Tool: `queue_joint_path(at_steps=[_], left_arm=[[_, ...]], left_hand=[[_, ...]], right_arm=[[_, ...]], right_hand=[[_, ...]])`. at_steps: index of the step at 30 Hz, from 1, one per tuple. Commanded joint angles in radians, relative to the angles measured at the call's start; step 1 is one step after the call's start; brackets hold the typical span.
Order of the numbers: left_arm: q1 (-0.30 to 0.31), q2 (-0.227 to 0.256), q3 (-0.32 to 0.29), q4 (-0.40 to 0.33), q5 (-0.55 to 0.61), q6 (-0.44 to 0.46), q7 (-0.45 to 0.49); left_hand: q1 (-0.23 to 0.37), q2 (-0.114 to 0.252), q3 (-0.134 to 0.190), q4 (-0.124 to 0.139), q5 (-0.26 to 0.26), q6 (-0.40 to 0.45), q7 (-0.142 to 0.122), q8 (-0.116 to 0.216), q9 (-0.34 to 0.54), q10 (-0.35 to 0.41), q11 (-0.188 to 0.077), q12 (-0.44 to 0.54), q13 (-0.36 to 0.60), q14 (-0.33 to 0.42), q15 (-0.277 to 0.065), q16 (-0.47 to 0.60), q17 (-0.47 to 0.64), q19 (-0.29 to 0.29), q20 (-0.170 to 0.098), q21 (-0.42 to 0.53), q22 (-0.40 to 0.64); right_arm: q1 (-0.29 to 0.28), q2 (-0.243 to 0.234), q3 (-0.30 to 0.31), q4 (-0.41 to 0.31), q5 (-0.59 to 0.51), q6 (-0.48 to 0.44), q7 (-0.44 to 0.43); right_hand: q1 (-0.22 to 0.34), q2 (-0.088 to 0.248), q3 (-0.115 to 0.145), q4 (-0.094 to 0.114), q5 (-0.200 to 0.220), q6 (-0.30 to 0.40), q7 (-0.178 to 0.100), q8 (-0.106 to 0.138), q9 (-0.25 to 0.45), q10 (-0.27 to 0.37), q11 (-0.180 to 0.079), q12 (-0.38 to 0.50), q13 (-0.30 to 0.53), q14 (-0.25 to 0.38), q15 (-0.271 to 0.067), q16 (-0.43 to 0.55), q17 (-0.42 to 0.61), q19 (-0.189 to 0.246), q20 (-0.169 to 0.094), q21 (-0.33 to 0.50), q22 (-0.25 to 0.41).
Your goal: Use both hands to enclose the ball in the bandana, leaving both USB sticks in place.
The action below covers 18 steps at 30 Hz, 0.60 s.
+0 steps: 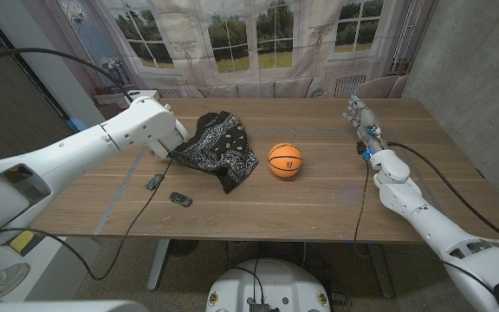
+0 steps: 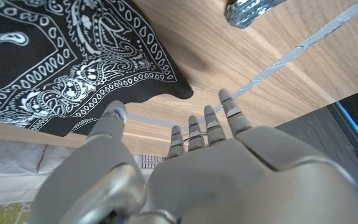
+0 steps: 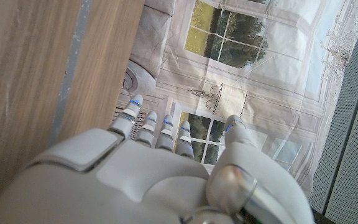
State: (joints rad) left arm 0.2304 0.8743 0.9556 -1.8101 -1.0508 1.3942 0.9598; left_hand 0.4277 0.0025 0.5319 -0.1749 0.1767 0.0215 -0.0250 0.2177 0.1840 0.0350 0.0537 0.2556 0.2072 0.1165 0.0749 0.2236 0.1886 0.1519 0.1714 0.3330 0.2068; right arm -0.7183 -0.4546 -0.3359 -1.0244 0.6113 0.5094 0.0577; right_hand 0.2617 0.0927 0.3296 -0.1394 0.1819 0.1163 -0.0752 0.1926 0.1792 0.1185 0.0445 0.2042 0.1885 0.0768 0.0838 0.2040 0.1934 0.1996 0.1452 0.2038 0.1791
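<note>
On the wooden table [image 1: 319, 204] an orange ball [image 1: 285, 161] sits near the middle, bare and uncovered. Just to its left lies the black paisley bandana [image 1: 218, 147], rumpled into a loose heap whose near right corner reaches toward the ball; whether cloth and ball touch cannot be told. The left hand [image 1: 168, 139] is at the bandana's left edge; in the left wrist view its fingers [image 2: 227, 112] reach out straight and close together over the wood beside the cloth's dark hem [image 2: 135, 93], gripping nothing, so it is released. Nearer the front edge, left of the bandana, lie two small dark USB sticks, one [image 1: 154, 181] just beside a black cable [image 1: 141, 212] and the other [image 1: 180, 199] a little nearer and to its right, apart from each other and from the cloth. The right hand [image 1: 364, 121] stands well apart at the far right of the table, fingers [image 3: 131, 115] extended and empty, pointing toward the windowed backdrop [image 1: 232, 26] behind the table.
</note>
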Motion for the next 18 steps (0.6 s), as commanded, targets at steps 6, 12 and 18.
queue_joint_path(at_steps=[6,12,18], left_arm=[[-0.164,-0.054,0.196,0.207,-0.041,0.002,-0.041],[-0.184,-0.105,0.218,0.272,0.107,0.002,-0.182],[-0.225,-0.170,0.270,0.352,0.276,0.002,-0.363]], left_hand=[[0.019,-0.005,-0.008,0.004,0.004,0.013,0.003,-0.002,0.004,0.019,-0.004,0.006,0.003,0.028,-0.016,0.010,0.005,0.023,0.000,0.012,0.002],[0.028,-0.009,-0.016,0.009,0.004,0.045,0.001,0.005,0.004,0.049,-0.008,0.015,0.003,0.053,-0.026,0.015,0.005,0.038,-0.008,0.017,0.001],[0.035,-0.009,-0.023,0.013,0.004,0.073,-0.003,0.010,0.004,0.079,-0.015,0.022,0.003,0.077,-0.037,0.019,0.005,0.056,-0.011,0.023,0.001]], right_arm=[[0.010,0.001,-0.003,0.014,-0.003,-0.005,-0.001],[0.009,0.001,-0.001,0.014,-0.004,-0.006,-0.009],[0.012,0.006,0.001,0.026,-0.003,-0.001,-0.013]], right_hand=[[-0.005,-0.002,-0.001,0.006,0.003,0.008,0.000,0.000,0.005,0.006,0.002,0.001,0.004,0.002,0.004,0.010,0.003,0.005,0.005,0.005,0.005],[-0.007,-0.002,-0.002,0.007,0.003,0.008,0.000,0.000,0.005,0.006,-0.001,0.000,0.004,0.003,0.003,0.010,0.003,0.005,0.005,0.005,0.005],[-0.009,-0.003,-0.003,0.008,0.003,0.009,-0.001,0.000,0.005,0.007,0.000,0.000,0.005,0.004,0.004,0.010,0.004,0.005,0.005,0.005,0.005]])
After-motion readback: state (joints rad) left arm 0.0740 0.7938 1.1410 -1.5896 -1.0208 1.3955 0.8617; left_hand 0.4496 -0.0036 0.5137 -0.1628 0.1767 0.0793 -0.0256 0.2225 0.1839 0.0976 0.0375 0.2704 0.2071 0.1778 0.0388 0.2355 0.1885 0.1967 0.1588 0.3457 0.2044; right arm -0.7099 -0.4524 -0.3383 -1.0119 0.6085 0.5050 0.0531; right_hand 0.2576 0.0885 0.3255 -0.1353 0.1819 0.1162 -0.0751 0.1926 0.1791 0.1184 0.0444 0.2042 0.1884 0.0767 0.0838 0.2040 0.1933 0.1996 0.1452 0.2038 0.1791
